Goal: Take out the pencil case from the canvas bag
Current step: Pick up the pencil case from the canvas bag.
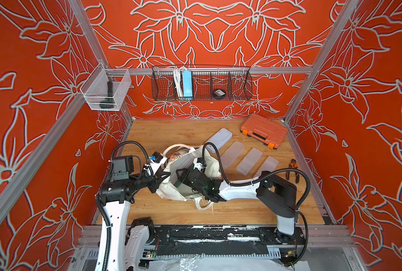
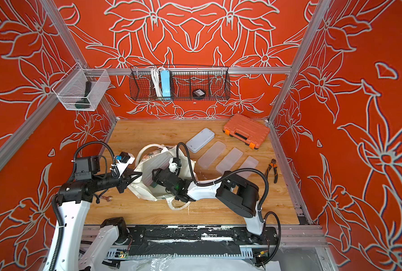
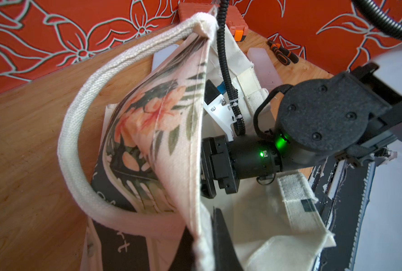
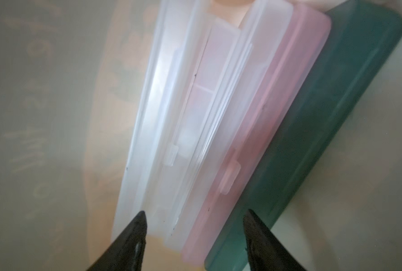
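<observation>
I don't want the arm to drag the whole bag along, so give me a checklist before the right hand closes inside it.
1. Bag mouth held open: ok; left hand is shut on the canvas bag rim.
2. Right hand inside the bag, jaws open: ok.
3. One case alone between its fingertips: not ok; clear case and pink case both lie there, green case beside.
4. Contact with a case: cannot tell.
5. The handle free of the right arm: cannot tell.
</observation>
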